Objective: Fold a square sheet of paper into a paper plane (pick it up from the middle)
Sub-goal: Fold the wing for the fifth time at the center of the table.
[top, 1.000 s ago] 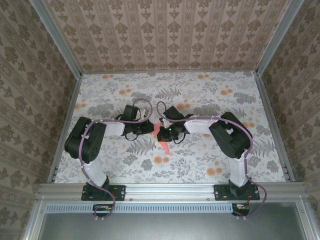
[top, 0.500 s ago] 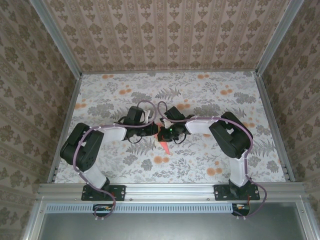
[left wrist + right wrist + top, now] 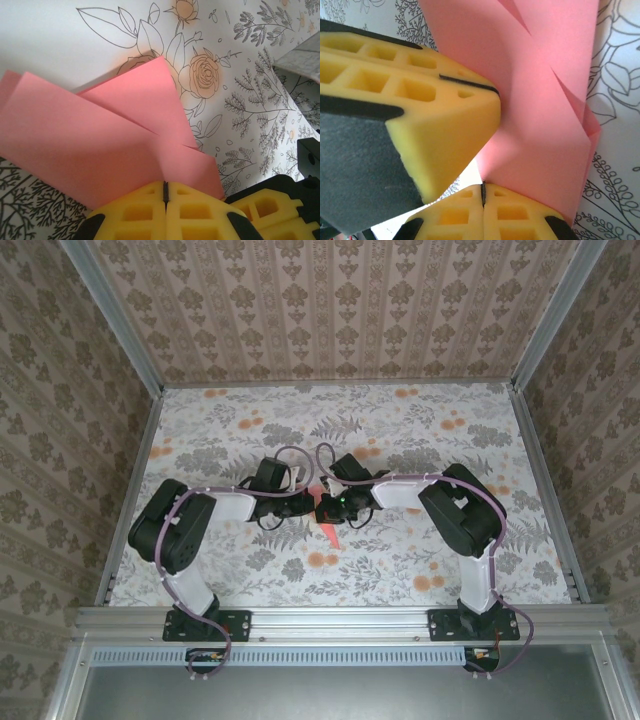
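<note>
Left gripper (image 3: 165,189) is pinched tight on the edge of the half-folded paper plane (image 3: 100,140), and right gripper (image 3: 483,190) is clamped on it just beside. Likely one pins the layers while the other sets a crease. The plane is mid floral table (image 3: 450,440), tip toward the near edge; no readable writing or brand.

Overhead view; wrist close-ups sharing paper plane (image 3: 100,140)

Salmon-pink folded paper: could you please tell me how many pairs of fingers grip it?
2: left fingers and right fingers, both shut on the salmon-pink folded paper, meeting mid-table.
</note>
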Tool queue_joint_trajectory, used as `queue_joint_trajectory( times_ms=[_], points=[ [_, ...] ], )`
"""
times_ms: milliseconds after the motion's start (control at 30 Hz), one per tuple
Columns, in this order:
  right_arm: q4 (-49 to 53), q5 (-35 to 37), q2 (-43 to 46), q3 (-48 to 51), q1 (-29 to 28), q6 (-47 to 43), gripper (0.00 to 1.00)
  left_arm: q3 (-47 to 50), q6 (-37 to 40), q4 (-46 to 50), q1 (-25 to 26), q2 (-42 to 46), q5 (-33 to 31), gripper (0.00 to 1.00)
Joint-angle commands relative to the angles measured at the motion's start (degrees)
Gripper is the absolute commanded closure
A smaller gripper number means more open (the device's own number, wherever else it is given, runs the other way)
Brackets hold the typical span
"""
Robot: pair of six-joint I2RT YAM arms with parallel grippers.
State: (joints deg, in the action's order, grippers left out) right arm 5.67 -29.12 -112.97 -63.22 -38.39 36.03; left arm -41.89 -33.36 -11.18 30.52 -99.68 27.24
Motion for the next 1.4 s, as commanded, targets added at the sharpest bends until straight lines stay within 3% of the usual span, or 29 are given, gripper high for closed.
queue_joint_trajectory(
  times_ms=[0,367,667,900,1067,1367],
  points=[
    [6.9,3.1,-1.7,3.8,-0.1,-1.2,0.98,-0.9,2.4,2.2,-2.6,-2.7,-2.7,0.97],
    [6.9,3.1,-1.5,6.4,0.0,-2.3,0.98,-6.9,4.7,8.0,-12.4,-8.0,-0.7,0.98],
    [6.2,2.9,-1.2,6.9,-0.1,-1.8,0.98,-10.9,6.1,13.8,-16.8,-8.4,-2.6,0.98],
    [5.6,2.7,-1.0,6.8,-0.1,-1.3,0.98,-9.4,7.3,16.2,-16.3,2.0,-1.6,0.98],
    [5.4,2.4,-1.2,6.5,-0.1,-1.3,0.98,-5.5,5.6,14.2,-12.4,7.1,1.8,0.98],
    [4.6,1.7,-0.9,6.4,-0.1,-0.9,0.98,-3.8,-0.1,7.5,-4.8,3.5,3.0,1.0]
  ],
)
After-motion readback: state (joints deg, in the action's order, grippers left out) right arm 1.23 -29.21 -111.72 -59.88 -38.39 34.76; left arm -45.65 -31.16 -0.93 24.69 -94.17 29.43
